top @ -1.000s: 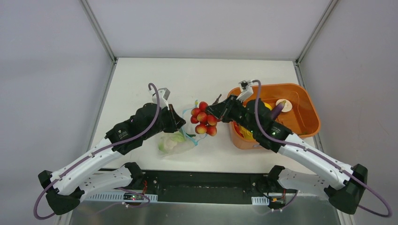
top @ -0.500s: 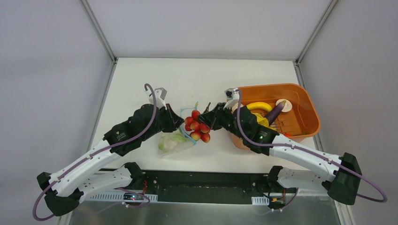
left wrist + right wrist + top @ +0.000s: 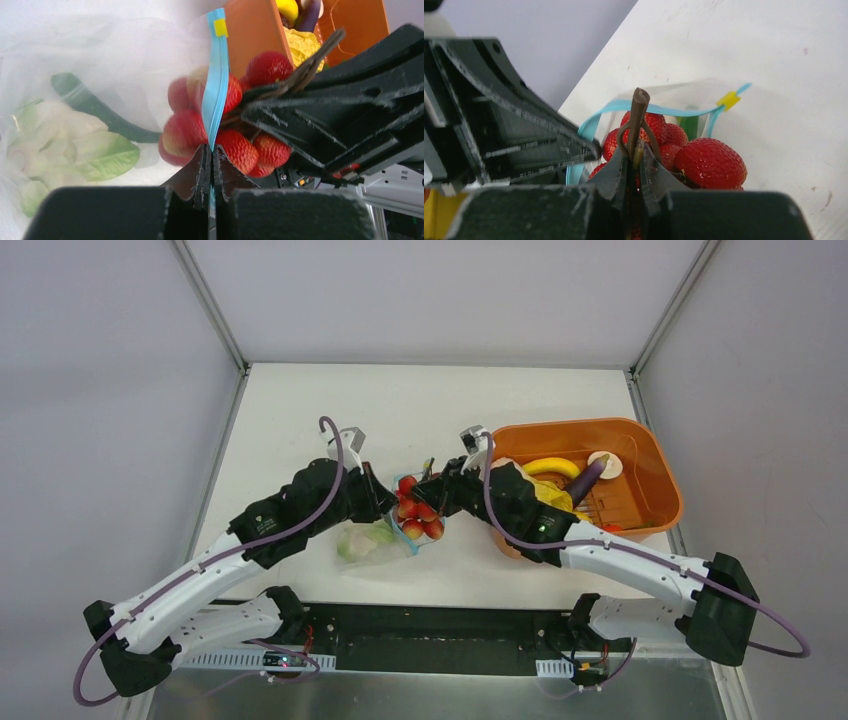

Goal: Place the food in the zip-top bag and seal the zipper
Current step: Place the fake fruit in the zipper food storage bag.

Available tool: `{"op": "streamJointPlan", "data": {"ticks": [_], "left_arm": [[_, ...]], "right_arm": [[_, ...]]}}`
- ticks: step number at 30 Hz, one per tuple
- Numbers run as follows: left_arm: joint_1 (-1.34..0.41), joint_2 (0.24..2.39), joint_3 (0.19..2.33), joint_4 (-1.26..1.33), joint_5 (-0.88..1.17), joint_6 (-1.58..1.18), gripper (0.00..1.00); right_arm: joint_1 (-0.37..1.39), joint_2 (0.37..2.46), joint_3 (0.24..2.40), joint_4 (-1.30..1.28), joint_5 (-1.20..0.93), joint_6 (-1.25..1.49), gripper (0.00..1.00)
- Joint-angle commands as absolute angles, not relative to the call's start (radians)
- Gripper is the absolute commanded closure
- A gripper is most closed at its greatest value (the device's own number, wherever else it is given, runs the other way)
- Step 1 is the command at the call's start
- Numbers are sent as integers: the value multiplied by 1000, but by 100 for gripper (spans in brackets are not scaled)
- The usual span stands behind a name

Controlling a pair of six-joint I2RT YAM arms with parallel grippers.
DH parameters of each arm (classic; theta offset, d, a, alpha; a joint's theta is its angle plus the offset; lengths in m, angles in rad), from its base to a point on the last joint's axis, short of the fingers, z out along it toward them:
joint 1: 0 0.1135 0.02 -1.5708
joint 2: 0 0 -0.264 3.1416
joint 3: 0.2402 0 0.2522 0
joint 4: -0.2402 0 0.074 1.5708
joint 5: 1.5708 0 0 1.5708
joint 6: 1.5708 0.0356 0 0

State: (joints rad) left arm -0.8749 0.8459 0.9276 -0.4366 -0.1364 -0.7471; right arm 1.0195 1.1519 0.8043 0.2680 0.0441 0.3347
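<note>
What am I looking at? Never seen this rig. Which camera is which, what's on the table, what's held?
Two robot arms are bolted at the near edge of a white table. The wide picture is from a fixed camera overhead, behind the arms. The other two cameras sit on the wrists, each looking along its own jaws. On the table lie a clear zip-top bag with a toy cauliflower inside, and an orange tub holding more toy food. The left arm has its jaws shut on the bag's blue zipper strip. The right arm has its jaws shut on the brown stem of a bunch of red toy berries, which hangs at the bag's mouth, apparently partly inside.
</note>
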Motion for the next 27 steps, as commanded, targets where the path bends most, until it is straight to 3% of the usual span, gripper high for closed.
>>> {"op": "streamJointPlan", "data": {"ticks": [1, 13, 19, 27], "left_arm": [[-864, 858, 974, -382, -67, -738, 100], [-865, 833, 969, -329, -65, -748, 100], [-865, 827, 965, -302, -75, -758, 100], [-865, 814, 960, -279, -68, -768, 100]], "right_arm": [[1024, 1159, 842, 475, 235, 338, 100], [1024, 1196, 745, 616, -51, 414, 100], [1023, 1179, 767, 484, -43, 270, 100], [1023, 1201, 825, 421, 11, 302, 100]]}}
